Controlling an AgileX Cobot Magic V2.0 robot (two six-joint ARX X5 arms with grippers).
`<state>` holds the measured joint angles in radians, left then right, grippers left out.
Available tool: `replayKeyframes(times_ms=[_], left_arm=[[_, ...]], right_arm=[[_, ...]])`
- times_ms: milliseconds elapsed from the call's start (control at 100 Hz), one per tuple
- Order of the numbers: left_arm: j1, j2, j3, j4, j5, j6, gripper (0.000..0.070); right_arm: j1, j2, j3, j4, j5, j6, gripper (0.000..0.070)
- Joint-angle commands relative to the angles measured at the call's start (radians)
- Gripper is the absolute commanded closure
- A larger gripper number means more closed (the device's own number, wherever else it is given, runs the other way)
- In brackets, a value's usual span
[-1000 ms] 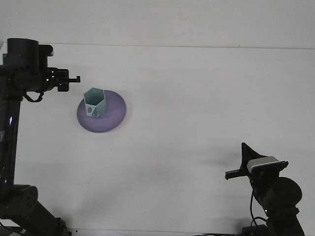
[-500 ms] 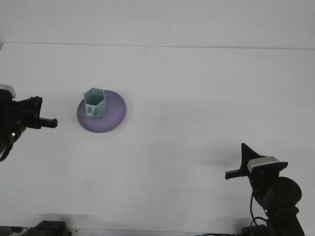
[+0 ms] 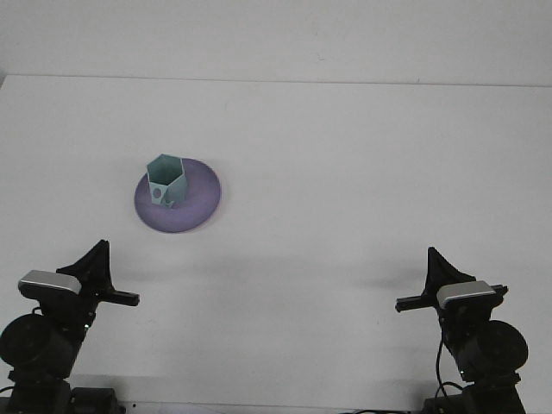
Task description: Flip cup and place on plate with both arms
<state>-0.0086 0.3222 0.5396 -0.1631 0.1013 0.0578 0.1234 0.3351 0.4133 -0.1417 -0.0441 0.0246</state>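
On the white worktop (image 3: pixel 345 172), left of centre: teal cup (image 3: pixel 166 180) upright, mouth up, on purple plate (image 3: pixel 197 203). Near front corners, well apart from plate: left hand (image 3: pixel 99 276) and right hand (image 3: pixel 429 283), both spread, empty.

A plain white table (image 3: pixel 345 190) meets a pale wall (image 3: pixel 276 34) behind it.

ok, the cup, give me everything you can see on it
The cup is pale teal with a hexagonal rim, plastic by the look of it. It stands upright, opening up, on the left half of the purple plate, resting only on the plate. A small dark round mark shows low on its front face. Neither arm touches it.
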Motion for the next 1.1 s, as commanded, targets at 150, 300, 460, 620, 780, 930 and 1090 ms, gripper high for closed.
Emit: replayKeyframes(times_ms=[150, 300, 460, 620, 780, 930, 1090], left_arm=[[0.001, -0.030, -0.011, 0.008, -0.004, -0.053, 0.0686], [0.001, -0.030, -0.011, 0.008, -0.004, -0.051, 0.0686], [0.001, -0.030, -0.011, 0.008, -0.004, -0.051, 0.0686], [0.001, -0.030, -0.011, 0.008, -0.004, -0.051, 0.0686], [0.002, -0.048, -0.026, 0.013, -0.011, -0.035, 0.0685], [0.024, -0.172, -0.182, 0.144, -0.036, -0.024, 0.0685], [0.024, -0.310, -0.373, 0.240, -0.031, -0.025, 0.0686]], right_arm=[[0.000, -0.002, 0.001, 0.011, 0.018, 0.013, 0.0700], [0.000, -0.002, 0.001, 0.016, 0.018, 0.013, 0.0700], [0.000, -0.002, 0.001, 0.016, 0.018, 0.013, 0.0700], [0.001, -0.002, 0.001, 0.016, 0.018, 0.012, 0.0700], [0.001, -0.002, 0.001, 0.016, 0.018, 0.013, 0.0700], [0.000, -0.002, 0.001, 0.016, 0.018, 0.012, 0.0700], [0.000, -0.002, 0.001, 0.016, 0.018, 0.012, 0.0700]])
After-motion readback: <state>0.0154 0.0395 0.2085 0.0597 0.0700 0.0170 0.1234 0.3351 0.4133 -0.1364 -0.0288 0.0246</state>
